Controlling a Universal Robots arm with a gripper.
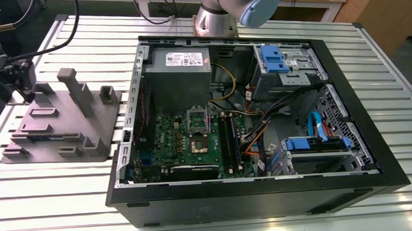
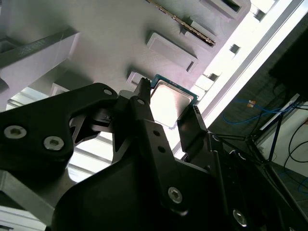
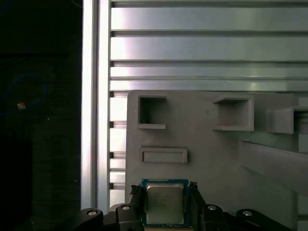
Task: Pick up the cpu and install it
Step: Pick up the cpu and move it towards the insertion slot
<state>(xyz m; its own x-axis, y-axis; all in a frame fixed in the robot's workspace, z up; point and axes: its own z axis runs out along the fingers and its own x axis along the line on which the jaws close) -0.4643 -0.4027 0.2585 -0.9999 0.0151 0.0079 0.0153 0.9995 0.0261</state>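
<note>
Slatted metal table [image 1: 58, 203] carries an open computer case [image 1: 264, 201] and, at the exterior view's left, a grey holder [image 1: 55, 120]. Green circuit board [image 1: 172, 142] lies inside the case. Its socket [image 1: 198, 141] looks bare, so install not done. In the first wrist view the cpu [image 3: 165, 204] sits between the tool's fingers. The tool's pinching it, not just spread. Pickup stage, judging by this.
</note>
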